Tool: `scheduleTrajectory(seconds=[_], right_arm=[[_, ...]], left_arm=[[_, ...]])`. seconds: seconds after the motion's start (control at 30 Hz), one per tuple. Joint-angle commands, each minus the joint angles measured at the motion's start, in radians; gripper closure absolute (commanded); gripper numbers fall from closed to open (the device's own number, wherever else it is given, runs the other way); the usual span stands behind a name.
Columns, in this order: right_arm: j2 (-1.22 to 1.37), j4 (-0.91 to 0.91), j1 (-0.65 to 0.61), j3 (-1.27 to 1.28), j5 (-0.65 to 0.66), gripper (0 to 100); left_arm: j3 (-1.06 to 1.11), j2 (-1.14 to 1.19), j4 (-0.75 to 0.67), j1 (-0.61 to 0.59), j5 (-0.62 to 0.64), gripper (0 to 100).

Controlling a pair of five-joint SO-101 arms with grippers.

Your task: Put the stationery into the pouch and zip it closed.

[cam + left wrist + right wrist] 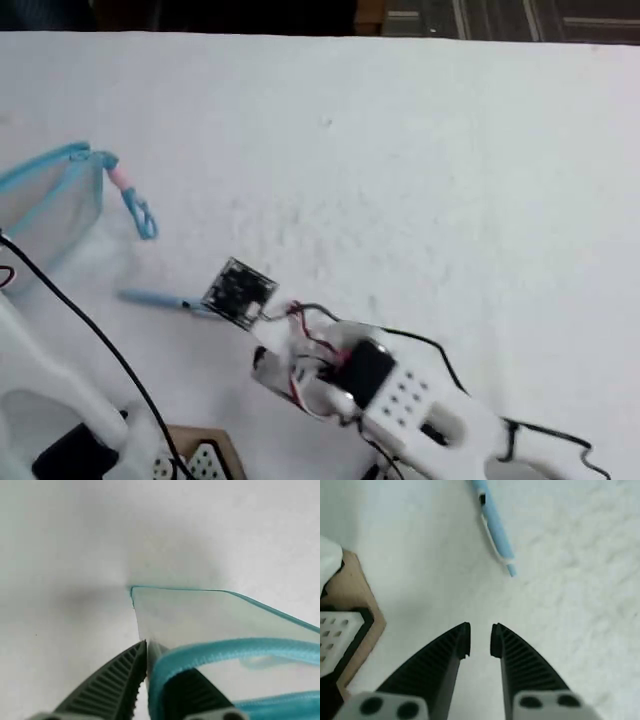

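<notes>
With the pouch (45, 205) pinned by its edge in the clamped left gripper (146, 647) at the high view's left edge, the blue pen (155, 297), lower left of that frame, is faced by the empty, barely parted right gripper (480, 641), so the pick-up looks in hand, with wider jaws and a descent called for.

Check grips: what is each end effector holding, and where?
Left end effector pinches the pouch at its side edge, near a corner. Right end effector holds nothing.

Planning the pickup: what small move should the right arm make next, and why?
Probably ease the right gripper forward to the blue pen and straddle it: its fingers stand slightly apart and empty, the pen lies on the table ahead, and the left gripper pinches the pouch edge.
</notes>
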Motion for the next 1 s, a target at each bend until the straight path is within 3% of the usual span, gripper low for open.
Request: scheduleTrajectory(seconds=[0.0, 0.1, 0.2, 0.5, 0.87, 0.97], right_arm=[[-0.058, -0.091, -0.008, 0.009, -0.057, 80.7], [0.019, -0.151, -0.008, 0.008, -0.133, 68.7], [0.151, -0.226, -0.031, 0.008, -0.132, 63.4], [0.593, -0.449, -0.136, -0.173, -0.132, 63.3], [1.076, -0.461, 0.013, -0.482, -0.132, 63.6], [1.112, -0.461, 0.039, -0.497, -0.132, 70.3]], left_arm=[[-0.051, -0.035, -0.006, 0.005, 0.003, 98], [-0.051, -0.035, -0.008, 0.005, 0.003, 98], [-0.051, -0.035, -0.008, 0.005, 0.003, 98], [-0.051, -0.035, -0.008, 0.005, 0.003, 98], [-0.055, -0.035, -0.002, -0.001, 0.003, 98], [-0.055, -0.035, -0.002, -0.001, 0.003, 98]])
